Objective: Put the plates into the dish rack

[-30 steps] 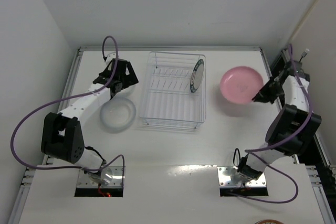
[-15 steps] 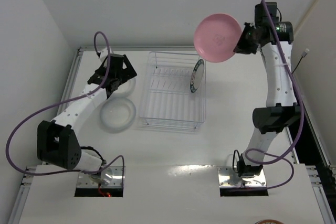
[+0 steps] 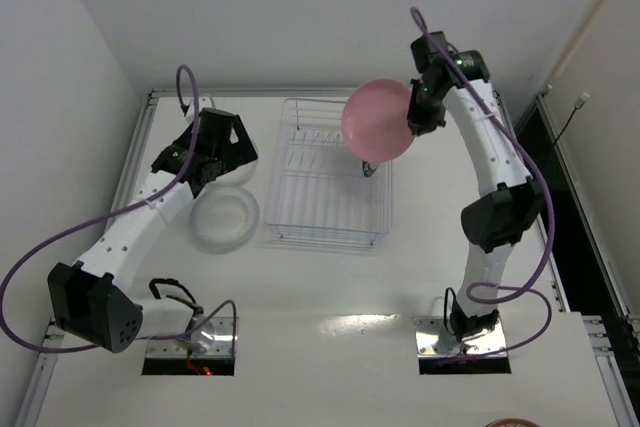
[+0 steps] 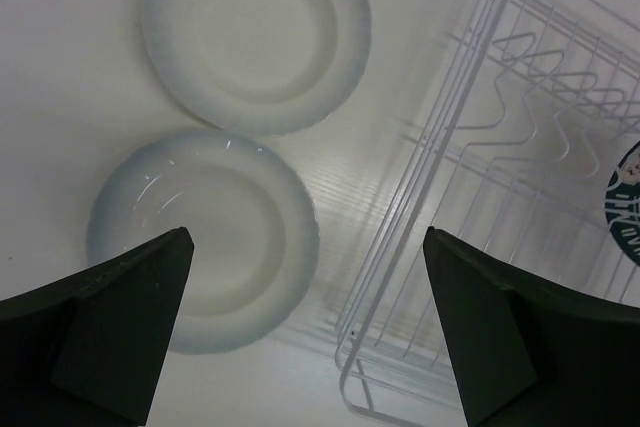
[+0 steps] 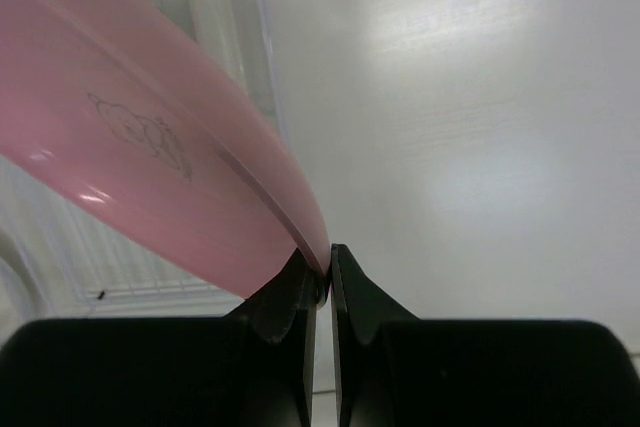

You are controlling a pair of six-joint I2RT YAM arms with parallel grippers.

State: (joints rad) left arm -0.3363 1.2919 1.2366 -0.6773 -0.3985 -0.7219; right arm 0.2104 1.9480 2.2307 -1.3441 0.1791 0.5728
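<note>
My right gripper (image 3: 412,115) is shut on the rim of the matte pink plate (image 3: 377,119) and holds it tilted in the air over the back right of the white wire dish rack (image 3: 322,182). The wrist view shows the jaws pinching the pink plate (image 5: 150,147) at its edge (image 5: 325,265). The patterned plate (image 4: 628,209) stands in the rack's right side, mostly hidden behind the pink one from above. Two white plates (image 4: 257,32) (image 4: 203,237) lie left of the rack (image 4: 520,137). My left gripper (image 3: 222,150) hovers open and empty above them (image 4: 310,332).
One white plate (image 3: 225,219) lies flat on the white table close to the rack's left side; the other is partly under my left gripper. White walls close in the table at the back and left. The right arm arches high over the table's right side.
My right arm has lifted the pink plate off the table on the right, then swung it left and down to over the rack's back right. My left gripper shifted slightly.
</note>
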